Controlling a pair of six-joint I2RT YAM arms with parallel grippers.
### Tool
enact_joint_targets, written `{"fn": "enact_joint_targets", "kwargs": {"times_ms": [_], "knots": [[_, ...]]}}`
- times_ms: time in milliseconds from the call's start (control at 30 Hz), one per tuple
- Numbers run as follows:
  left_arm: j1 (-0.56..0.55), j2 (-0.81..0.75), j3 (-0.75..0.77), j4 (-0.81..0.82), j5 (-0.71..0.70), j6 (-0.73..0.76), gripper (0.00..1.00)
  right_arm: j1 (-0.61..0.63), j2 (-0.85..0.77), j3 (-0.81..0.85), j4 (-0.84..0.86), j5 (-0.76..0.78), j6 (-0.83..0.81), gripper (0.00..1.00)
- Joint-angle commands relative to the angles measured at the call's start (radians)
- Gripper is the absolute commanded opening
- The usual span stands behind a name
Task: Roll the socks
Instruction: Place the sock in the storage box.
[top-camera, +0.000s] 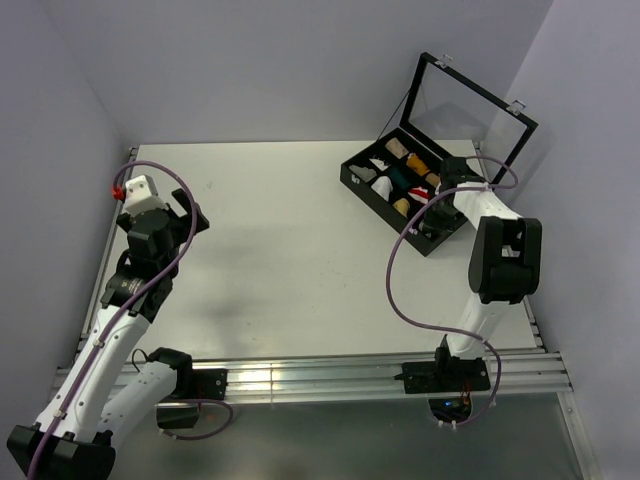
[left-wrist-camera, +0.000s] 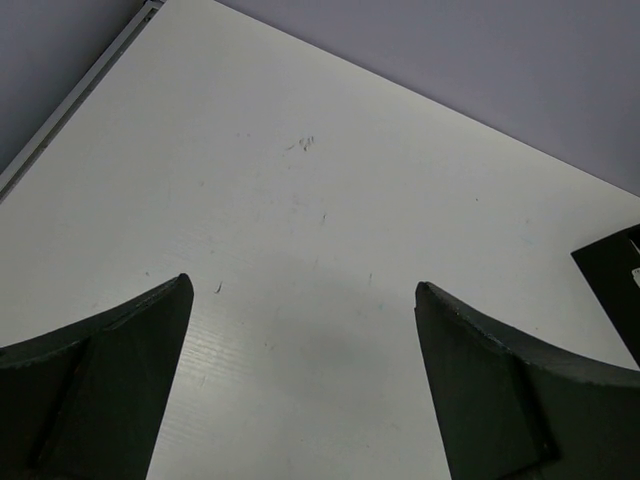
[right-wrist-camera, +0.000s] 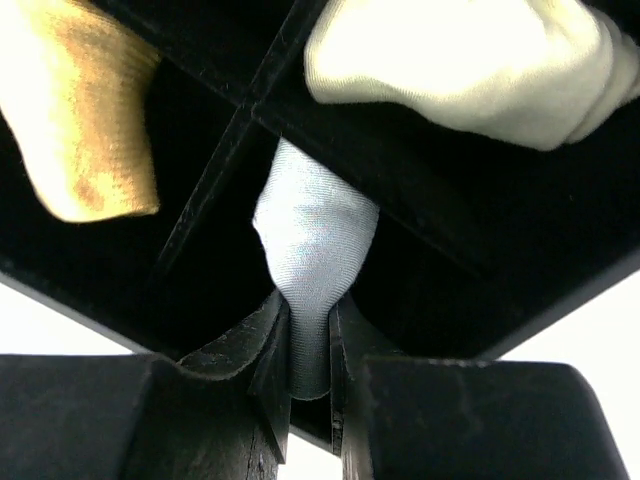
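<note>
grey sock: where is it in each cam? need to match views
Right wrist: centre, grey sock pinched by the right gripper above a black case compartment.
Top external: not discernible, hidden by the right arm at the case's right end.
Left wrist: not in view.
Shared landmark: the black case, also at the left wrist view's right edge.

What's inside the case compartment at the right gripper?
A grey sock, pinched by the right gripper. Mustard-yellow sock and white sock sit in neighbouring compartments of the black case. Its lower end is hidden between the fingers.
</note>
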Motion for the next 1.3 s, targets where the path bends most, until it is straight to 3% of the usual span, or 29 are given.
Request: {"fn": "enact_joint_targets", "kwargs": {"times_ms": [0,167,267,367,567,700,1000,1267], "knots": [[-0.004,-0.006,-0.001,0.039,-0.024,0.009,0.98,-0.009,0.025,0.014,0.073,0.023,-0.029,0.0],[-0.004,-0.01,-0.002,0.035,-0.04,0.006,0.97,-0.008,0.087,0.049,0.049,0.041,-0.038,0.04],[-0.004,-0.01,-0.002,0.036,-0.041,0.006,0.97,-0.006,0.128,0.071,0.01,0.043,-0.038,0.15],[-0.004,-0.009,-0.002,0.036,-0.035,0.004,0.97,-0.006,0.142,0.076,-0.007,0.055,-0.027,0.35],[-0.004,-0.006,-0.004,0.039,-0.04,0.003,0.97,-0.006,0.073,0.082,-0.025,0.072,-0.018,0.54],[-0.004,-0.004,-0.005,0.039,-0.04,0.001,0.96,-0.006,0.033,0.108,-0.053,0.073,-0.017,0.61],[-0.004,-0.003,-0.005,0.039,-0.038,0.0,0.96,-0.006,-0.054,0.105,-0.076,0.144,0.006,0.6],[-0.004,-0.006,-0.004,0.038,-0.04,0.0,0.96,-0.004,-0.159,0.085,0.008,0.034,0.034,0.33]]}}
